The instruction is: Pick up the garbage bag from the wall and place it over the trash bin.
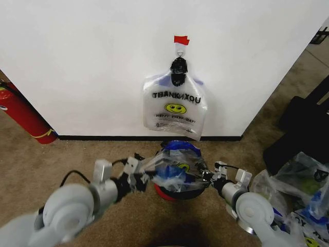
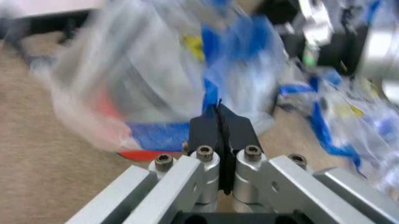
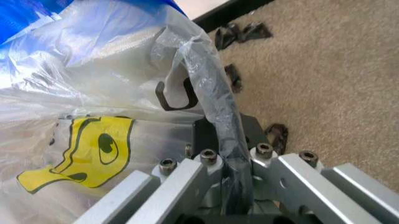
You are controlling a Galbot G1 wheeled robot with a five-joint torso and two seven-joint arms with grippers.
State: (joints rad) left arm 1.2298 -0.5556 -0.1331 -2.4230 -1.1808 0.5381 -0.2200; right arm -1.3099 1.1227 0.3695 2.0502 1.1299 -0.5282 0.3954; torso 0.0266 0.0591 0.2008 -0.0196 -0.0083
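The garbage bag point(image 1: 175, 167) being worked is thin, see-through white plastic with blue patches and a yellow smiley, and it's stretched out over the trash bin point(image 1: 165, 192), which sits on the carpet just in front of the wall point(image 1: 92, 62). Only a bit of the bin's red base and dark rim peeks out under the plastic.

Going left to right in the head view: a red fire extinguisher point(image 1: 23, 116) leans by the wall at the far left, well clear of everything. Then the left gripper point(image 1: 138, 175) is at the bag's left edge, the bin sits in the middle, and the right gripper point(image 1: 209, 177) is at the bag's right edge. Far right there's a heap of clear bags point(image 1: 295, 190) on the floor, fairly near the right arm.

Up on the wall a second smiley bag point(image 1: 175, 105) hangs from a hook point(image 1: 180, 50) under a red tape strip point(image 1: 181, 39), directly above the bin.

The wrist views add the grip detail. On the left wrist view the fingers are pressed together, and it's blurry, but there looks to be a sliver of plastic pinched at the tips. On the right wrist view the fingers are clamped on a twisted strand of the bag, smiley print right beside them.

Open carpet on the left, clutter on the right.
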